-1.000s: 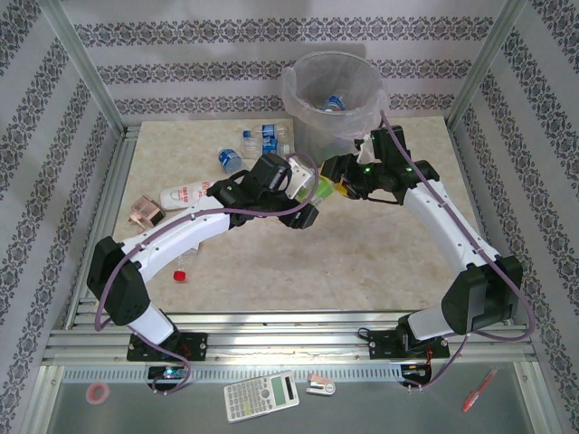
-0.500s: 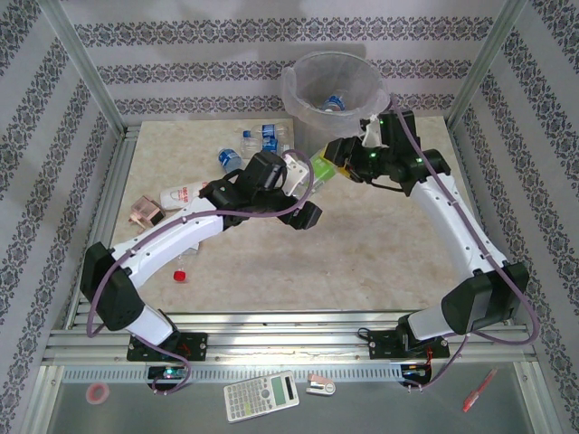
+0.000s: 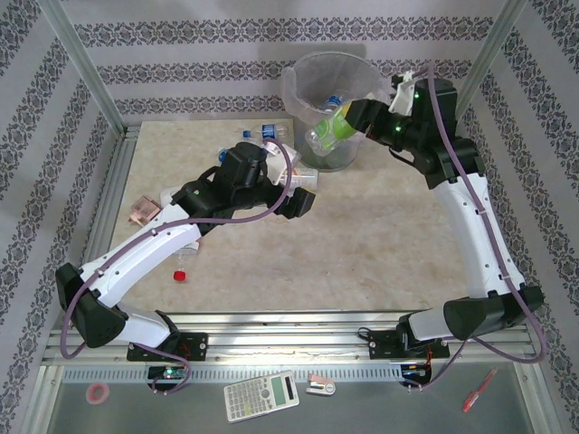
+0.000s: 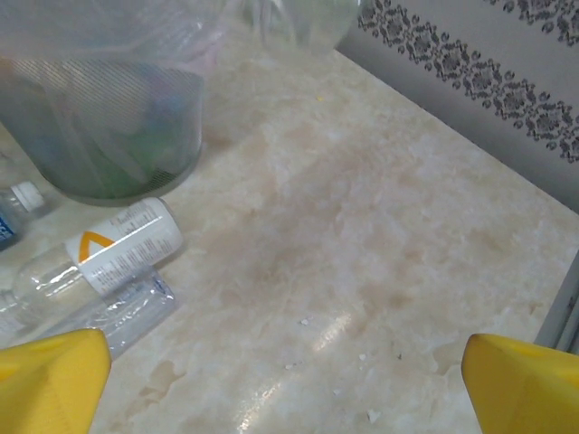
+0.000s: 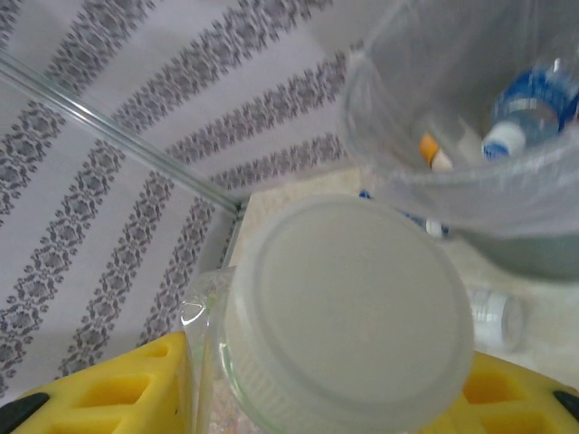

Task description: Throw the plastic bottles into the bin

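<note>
ok so the green-labelled bottle [image 3: 326,129] is up in the air right at the near right rim of the bin [image 3: 294,90], tilted. The right tool [image 3: 351,119] has it clamped: from the wrist cam the white cap [image 5: 348,307] points straight at the lens, with a yellow finger [image 5: 118,384] hugging the bottle on each side, so the jaws are partway closed around it. The bin's opening sits just past the bottle, and one blue-labelled bottle [image 5: 534,104] already lies inside.

The left tool [image 3: 300,192] hangs over the bench [image 4: 362,271] just in front of the bin, jaws spread wide, gripping nothing and touching nothing. By the bin's base on that side lie a white-labelled bottle [image 4: 113,249] and a crushed clear bottle [image 4: 122,312] right alongside it.
</note>
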